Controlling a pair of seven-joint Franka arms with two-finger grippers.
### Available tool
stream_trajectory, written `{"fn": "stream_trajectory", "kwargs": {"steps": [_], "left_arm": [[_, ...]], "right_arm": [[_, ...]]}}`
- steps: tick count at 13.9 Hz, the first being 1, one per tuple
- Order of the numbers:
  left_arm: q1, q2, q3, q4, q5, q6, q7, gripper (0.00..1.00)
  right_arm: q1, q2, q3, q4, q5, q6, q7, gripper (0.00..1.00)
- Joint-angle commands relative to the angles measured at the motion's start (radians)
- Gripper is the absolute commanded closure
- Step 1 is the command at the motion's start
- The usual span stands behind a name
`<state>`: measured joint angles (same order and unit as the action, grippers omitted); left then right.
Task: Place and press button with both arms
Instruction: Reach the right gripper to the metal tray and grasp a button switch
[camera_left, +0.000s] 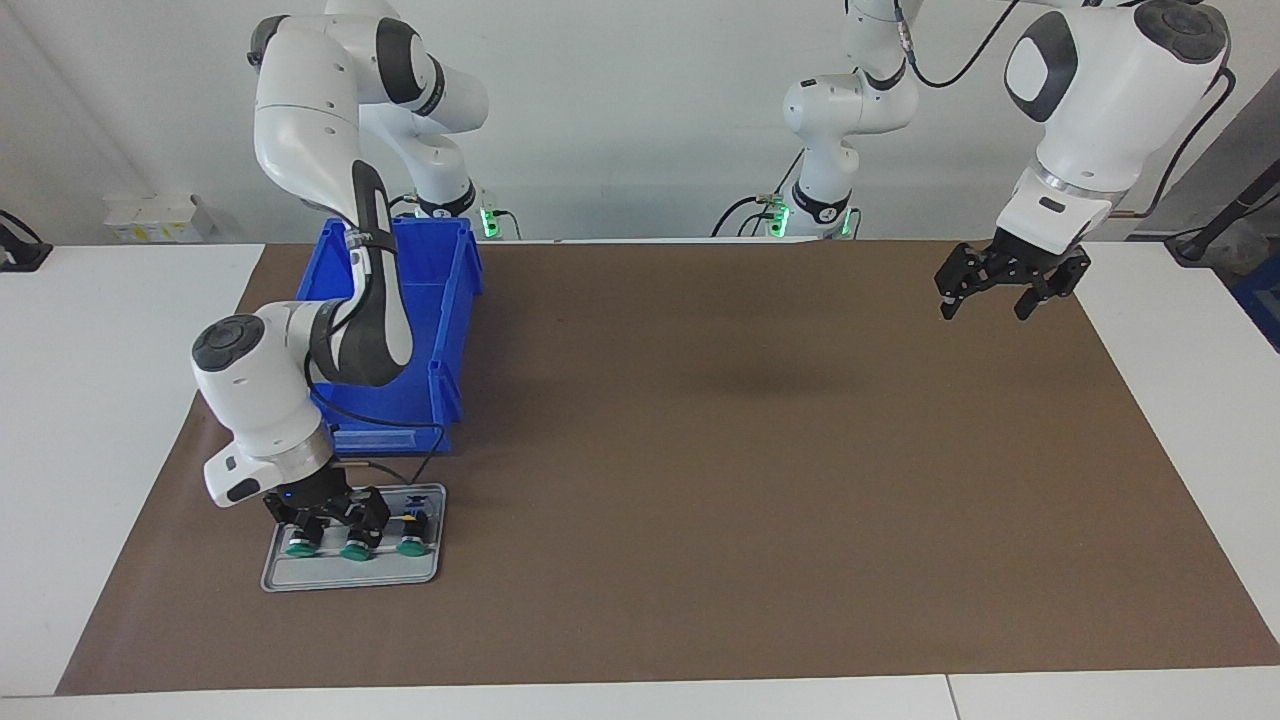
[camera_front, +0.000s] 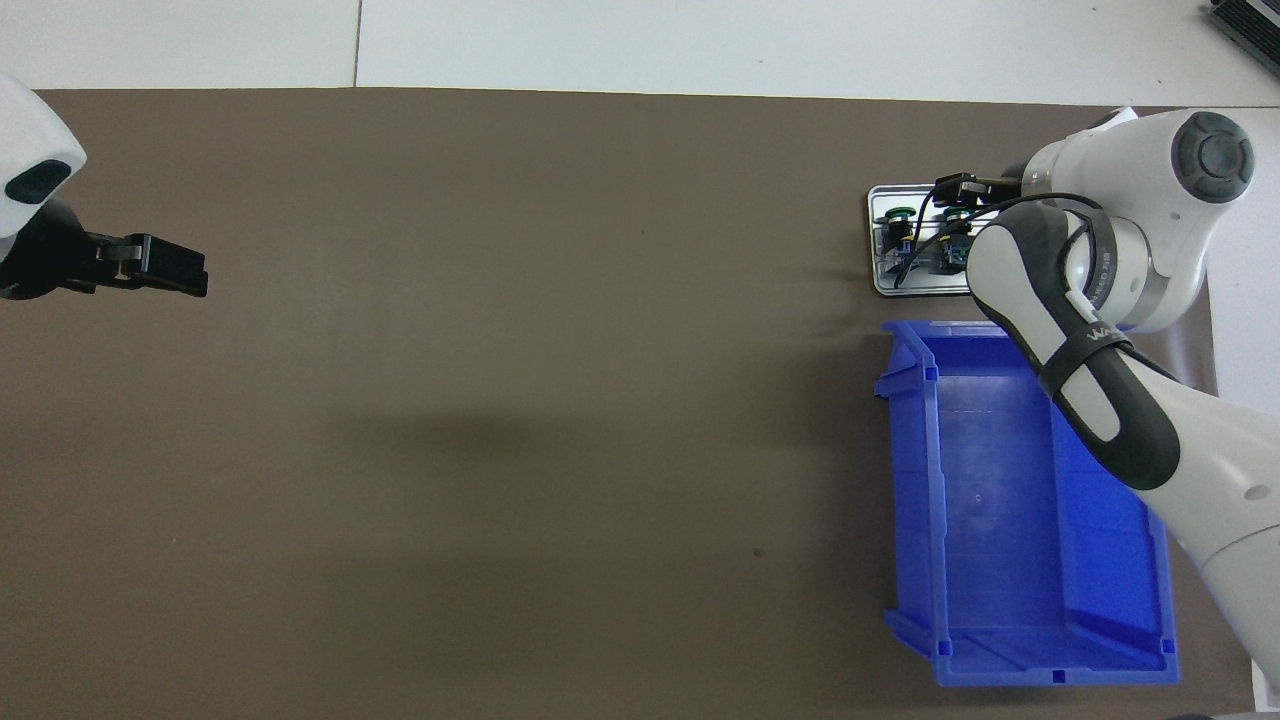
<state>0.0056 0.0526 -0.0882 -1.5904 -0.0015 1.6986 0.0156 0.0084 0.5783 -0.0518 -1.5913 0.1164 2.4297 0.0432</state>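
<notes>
Three green-capped buttons (camera_left: 354, 550) lie side by side on a small grey tray (camera_left: 350, 578) at the right arm's end of the table. My right gripper (camera_left: 335, 525) is above the tray, its fingers apart over the black button bodies, seemingly either side of the middle one. Contact cannot be made out. From overhead the right arm hides part of the tray (camera_front: 878, 288); two buttons (camera_front: 900, 215) show beside the right gripper (camera_front: 952, 200). My left gripper (camera_left: 985, 305) hangs open and empty above the mat at the left arm's end, also seen from overhead (camera_front: 185, 268).
A blue open bin (camera_left: 470, 290) stands on the brown mat beside the tray, nearer to the robots, with the right arm reaching over it. From overhead the bin (camera_front: 915, 480) looks empty. White table borders the mat.
</notes>
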Motion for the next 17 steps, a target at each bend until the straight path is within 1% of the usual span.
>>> {"fn": "stream_trajectory", "kwargs": {"steps": [1, 8, 9, 10, 11, 14, 16, 17], "left_arm": [[0.007, -0.03, -0.005, -0.031, 0.018, 0.0, -0.011, 0.0], [0.007, -0.03, -0.005, -0.031, 0.018, 0.0, -0.011, 0.0], [0.007, -0.03, -0.005, -0.031, 0.018, 0.0, -0.011, 0.0], [0.007, -0.03, -0.005, -0.031, 0.018, 0.0, -0.011, 0.0], [0.007, -0.03, -0.005, -0.031, 0.018, 0.0, -0.011, 0.0], [0.007, -0.03, -0.005, -0.031, 0.018, 0.0, -0.011, 0.0], [0.007, -0.03, -0.005, -0.031, 0.018, 0.0, -0.011, 0.0], [0.007, -0.03, -0.005, -0.031, 0.018, 0.0, -0.011, 0.0]], "right_arm": [[0.001, -0.012, 0.001, -0.042, 0.025, 0.031, -0.002, 0.18], [0.004, -0.025, 0.004, -0.117, 0.026, 0.069, -0.035, 0.18], [0.004, -0.025, 0.004, -0.119, 0.026, 0.074, -0.048, 0.38], [0.004, -0.026, 0.004, -0.121, 0.026, 0.074, -0.071, 0.76], [0.004, -0.025, 0.003, -0.119, 0.026, 0.072, -0.084, 1.0], [-0.004, -0.025, 0.001, -0.079, 0.009, 0.037, -0.086, 1.0], [0.004, -0.029, -0.008, 0.009, 0.002, -0.073, -0.08, 1.0], [0.004, -0.035, -0.009, 0.058, -0.024, -0.136, -0.078, 1.0]]}}
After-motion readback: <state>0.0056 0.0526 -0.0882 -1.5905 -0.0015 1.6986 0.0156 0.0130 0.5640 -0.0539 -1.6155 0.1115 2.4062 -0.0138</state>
